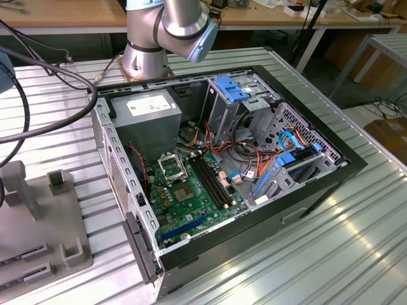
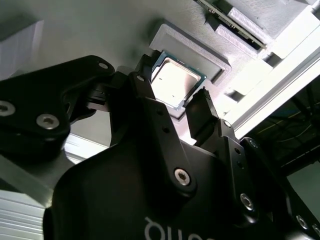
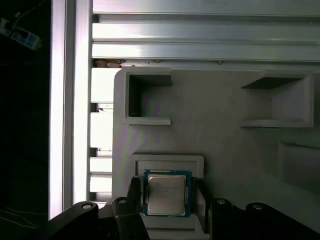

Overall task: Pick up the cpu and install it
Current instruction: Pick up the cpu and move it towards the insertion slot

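Note:
The cpu [image 3: 166,194] [image 2: 176,81], a thin square chip with a silvery face and a green edge, lies flat in a shallow square recess of a grey holder [image 3: 210,120] [image 2: 100,30]. In both wrist views my gripper [image 3: 167,196] [image 2: 172,84] is directly over it, open. One black finger [image 3: 135,192] stands on each side of the chip, close to its edges, with a thin gap on one side. In the exterior view the motherboard [image 1: 194,197] lies in the open computer case, its black square socket [image 1: 170,166] showing a metal frame.
The open case [image 1: 305,190] holds a power supply [image 1: 147,111], drive cages with blue clips [image 1: 232,89] and loose cables. A grey fixture [image 1: 38,222] stands on the ribbed metal table [image 1: 305,254] at the exterior view's left. The arm's base [image 1: 149,44] is behind the case.

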### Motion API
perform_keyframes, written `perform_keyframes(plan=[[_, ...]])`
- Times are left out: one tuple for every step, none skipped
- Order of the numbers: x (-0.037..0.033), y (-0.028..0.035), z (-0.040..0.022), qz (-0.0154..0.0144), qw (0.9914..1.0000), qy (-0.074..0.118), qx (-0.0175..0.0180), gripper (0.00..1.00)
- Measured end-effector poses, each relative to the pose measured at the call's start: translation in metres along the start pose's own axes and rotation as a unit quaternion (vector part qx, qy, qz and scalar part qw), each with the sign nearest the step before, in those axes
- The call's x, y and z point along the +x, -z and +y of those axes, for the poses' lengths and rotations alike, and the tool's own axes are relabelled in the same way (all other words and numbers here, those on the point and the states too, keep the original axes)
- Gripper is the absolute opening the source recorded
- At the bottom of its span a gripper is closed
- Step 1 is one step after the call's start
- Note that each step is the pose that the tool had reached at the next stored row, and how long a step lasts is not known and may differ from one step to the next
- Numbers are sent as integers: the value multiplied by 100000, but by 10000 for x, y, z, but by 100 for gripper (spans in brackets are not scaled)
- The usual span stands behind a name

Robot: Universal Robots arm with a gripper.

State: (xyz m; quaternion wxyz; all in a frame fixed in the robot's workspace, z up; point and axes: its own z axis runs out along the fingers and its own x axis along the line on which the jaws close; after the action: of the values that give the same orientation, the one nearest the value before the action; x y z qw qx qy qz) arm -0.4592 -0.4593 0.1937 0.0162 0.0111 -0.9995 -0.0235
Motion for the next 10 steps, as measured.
perform_keyframes(plan=[[0, 0, 0, 17, 99999, 394, 7, 55], [1, 0, 0, 30, 99998, 626, 13, 55], [1, 0, 0, 38, 99997, 715, 18, 55], [0, -1, 0, 36, 99997, 716, 15, 55], [0, -1, 0, 31, 99997, 715, 12, 55], [0, -1, 1, 33, 99997, 712, 13, 55], [-1, -1, 0, 37, 99997, 714, 15, 55], [-3, -1, 0, 33, 99997, 718, 12, 55], [-3, -1, 0, 35, 99997, 717, 16, 55], [-4, 1, 0, 52, 99997, 714, 24, 53]])
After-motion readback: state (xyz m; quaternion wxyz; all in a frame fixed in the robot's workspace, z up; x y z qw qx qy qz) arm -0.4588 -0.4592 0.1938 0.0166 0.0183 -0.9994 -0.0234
